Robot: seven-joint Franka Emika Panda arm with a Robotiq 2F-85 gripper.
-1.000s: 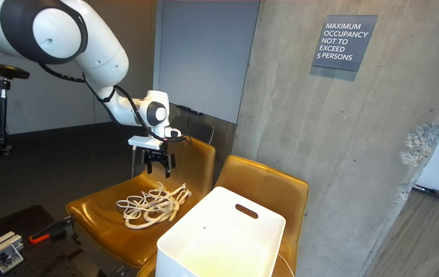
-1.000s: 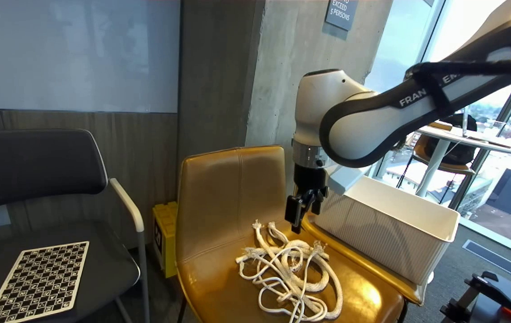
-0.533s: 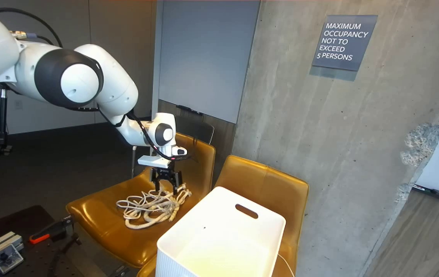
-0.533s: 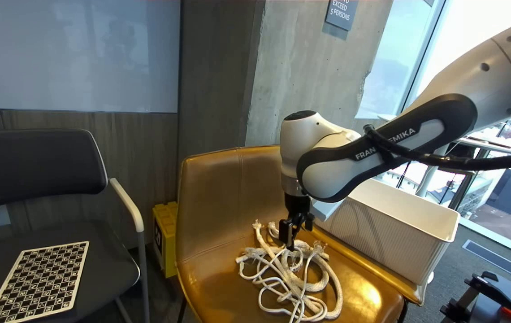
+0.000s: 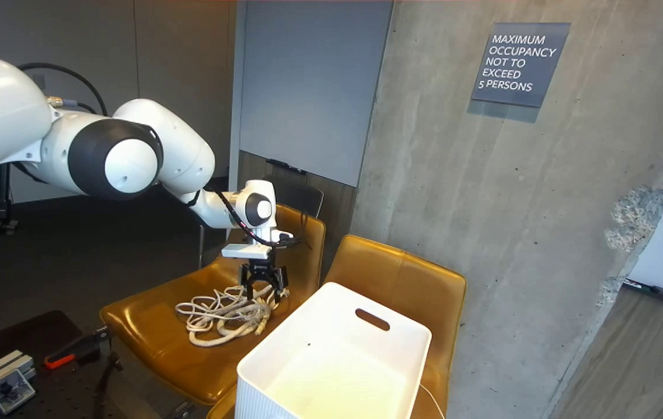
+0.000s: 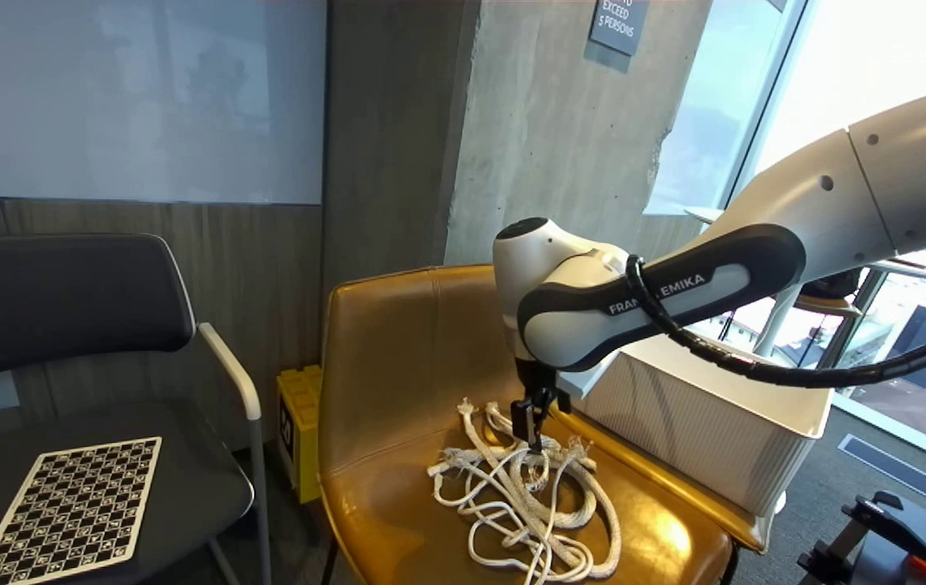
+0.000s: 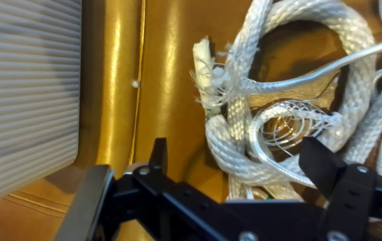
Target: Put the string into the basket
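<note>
A white Franka Panda arm (image 6: 678,296) is arching over a mustard-brown leather-look chair (image 6: 422,349), its wrist pointing down, apparently for a grasp from above. A matching chair (image 5: 398,265) is standing close alongside and carrying the ribbed white plastic basket (image 6: 690,443). The basket is resting mouth upward just past the surface's side edge, so a lifted load should be needing only a short trip across.

The string (image 6: 524,496), a tangle of thick and thin white braided rope, is lying on the first chair's seat, the surface (image 6: 394,508), outside the basket. Its loops are spreading from near the rear edge toward the front edge.

Over the tangle, the black two-finger hand (image 7: 237,152) is hanging with its fingers set wide apart, gripping nothing. In the wrist view, one finger is standing over bare leather toward the basket-side edge, while the other is overlapping the rope; whether it is touching is impossible to tell. That spread is probably serving to straddle a thick bend, so several strands could be caught together.

Closest to the basket-side edge, a yellowed, frayed end (image 7: 204,70) is sticking out; thin loops may be slipping free during lifting.
</note>
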